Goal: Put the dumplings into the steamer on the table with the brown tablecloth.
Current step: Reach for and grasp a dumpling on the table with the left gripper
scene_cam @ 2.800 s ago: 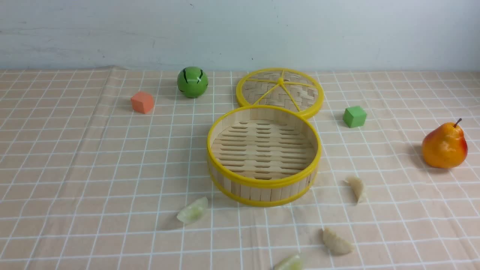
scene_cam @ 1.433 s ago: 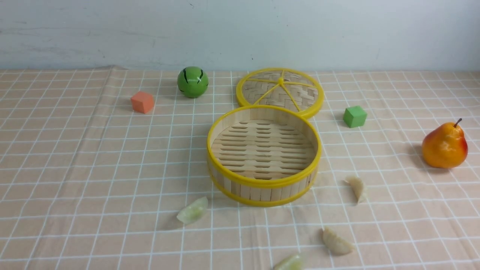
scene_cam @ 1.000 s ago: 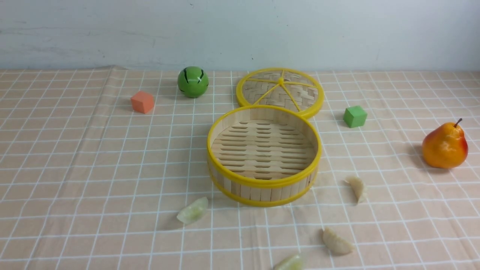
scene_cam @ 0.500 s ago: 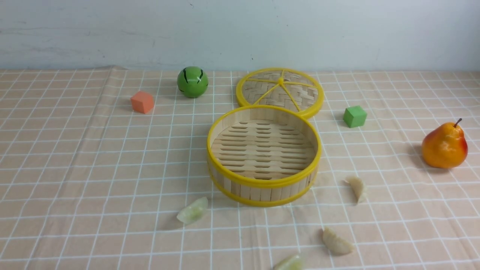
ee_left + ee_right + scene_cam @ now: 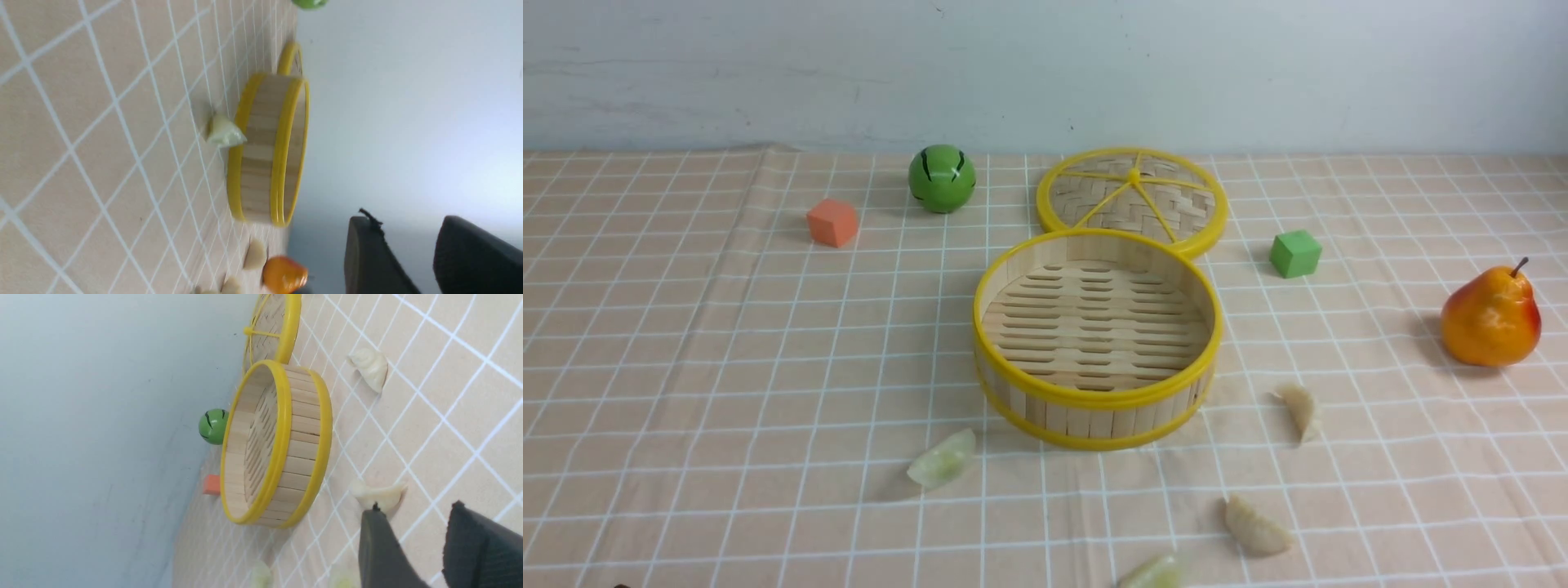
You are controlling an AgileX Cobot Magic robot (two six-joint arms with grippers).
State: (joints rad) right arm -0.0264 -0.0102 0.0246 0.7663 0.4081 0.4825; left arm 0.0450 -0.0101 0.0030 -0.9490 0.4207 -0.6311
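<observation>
The right gripper (image 5: 414, 514) is at the lower right of the right wrist view. Its two dark fingers (image 5: 384, 547) stand apart, with nothing between them. Just beyond the tip of the finger nearer the frame centre lies a beige dumpling (image 5: 378, 494) on the brown tablecloth (image 5: 449, 396), between the gripper and the wall of the steamer (image 5: 302, 457). The dumpling is not in line with the gap but a little to its left in the frame. Its long axis runs left to right, about the same way as the fingers would close. I judge that the wrist needs a side shift, and perhaps a turn, to take it across the narrow width.

The left gripper (image 5: 402, 228), at the lower right of the left wrist view, is also parted and empty. The green dumpling (image 5: 224, 130) is well apart from it, at the frame centre before the steamer wall. So the right arm seems the nearer one.

In the front view all four dumplings lie outside the steamer. Compared with the earlier front pictures nothing has moved. Only a small dark spot (image 5: 621, 585) is new at the bottom edge, lower left, and I cannot tell what it is.
</observation>
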